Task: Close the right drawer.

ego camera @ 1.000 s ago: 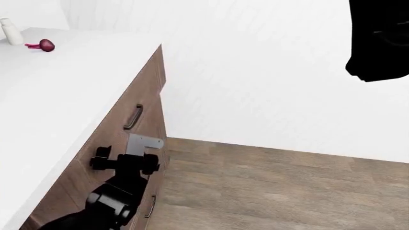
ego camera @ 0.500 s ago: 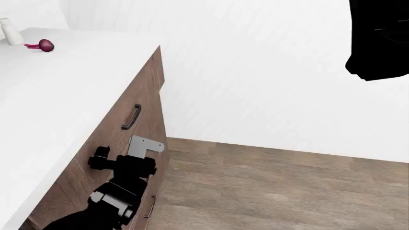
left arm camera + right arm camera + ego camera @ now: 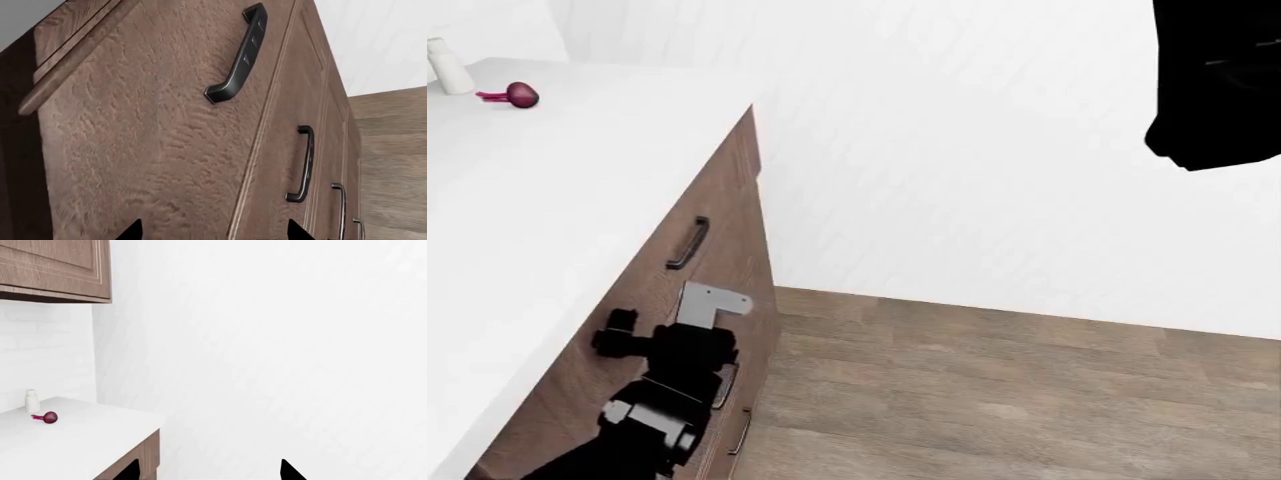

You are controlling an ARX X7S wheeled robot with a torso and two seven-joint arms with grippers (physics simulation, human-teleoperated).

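White walls fill most of the head view, with a brown plank floor (image 3: 988, 390) across the lower right and a white counter (image 3: 534, 200) running down the left side. Under the counter sits the wood-grain cabinet (image 3: 727, 200). The right drawer (image 3: 687, 255) lies at the cabinet's far end, left of centre in the head view, its dark handle (image 3: 689, 243) showing just under the counter edge. Its front looks about level with the neighbouring fronts; I cannot tell whether a gap remains, and nothing of its inside shows.

At the far upper left of the head view a small white bottle (image 3: 446, 66) stands upright on the counter, with a dark red onion (image 3: 519, 95) lying just beside it.

Low in the left of the head view the left gripper (image 3: 714, 305) is right up against the drawer front, below the handle; its pale fingers (image 3: 703, 300) point at the wood, seemingly touching it. In the left wrist view the drawer front fills the frame, the curved handle at upper centre, and only two dark tips show at the bottom edge, well apart, so the jaws stand spread with nothing between them.

The right gripper (image 3: 1214, 85) is a dark mass at the upper right of the head view. In the right wrist view two dark tips at the bottom edge are also well apart, holding nothing, and an upper cabinet (image 3: 53, 270) hangs at the upper left.
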